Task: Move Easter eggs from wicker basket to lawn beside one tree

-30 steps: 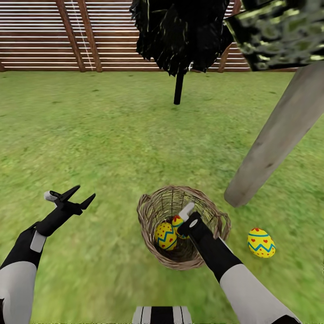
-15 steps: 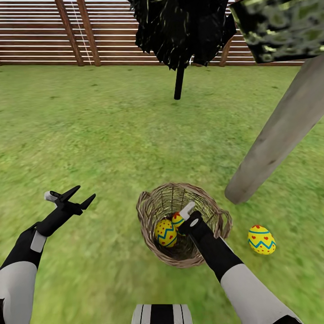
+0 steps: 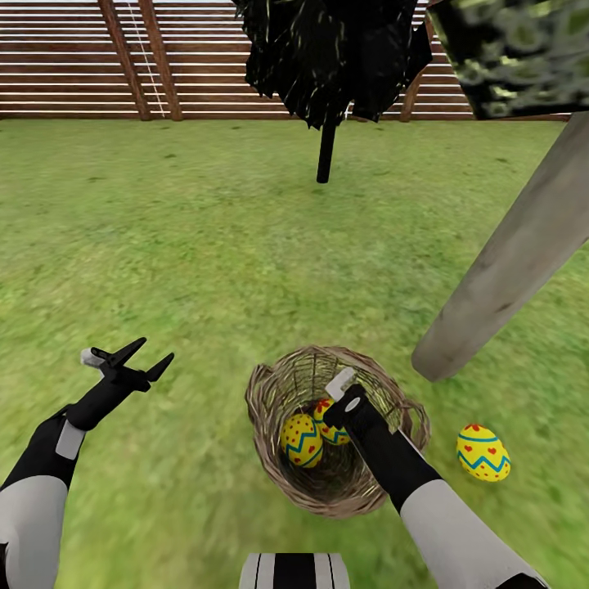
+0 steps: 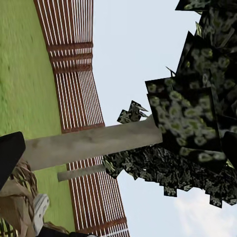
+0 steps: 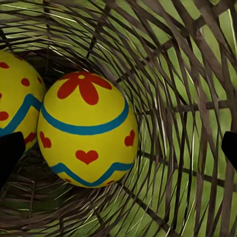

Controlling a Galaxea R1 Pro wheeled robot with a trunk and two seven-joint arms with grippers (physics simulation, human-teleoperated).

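Your right fingers (image 5: 11, 154) stand spread wide, one black tip at each edge of the right wrist view, with the flower-topped egg (image 5: 88, 129) between them and not yet touched. The right gripper (image 3: 337, 409) is down inside the wicker basket (image 3: 270, 393), which sits on the lawn (image 3: 196, 262).

Step in hand, as I read it: picking the second of three eggs. One egg (image 3: 483, 451) already lies on the grass near the base of the grey-trunked tree (image 3: 507, 270). Two are left in the basket: the one you are aimed at, and the zigzag egg (image 3: 300, 439) touching it.

Next move calls for easing forward until the tips flank the egg's widest part, then closing without clipping its neighbour or the weave.

The left gripper (image 3: 131, 361) hangs spread and empty over the grass.

Hard to make out: in the head view your forearm covers the fingertips, so depth of reach is uncertain. The tree's crown is cut off.
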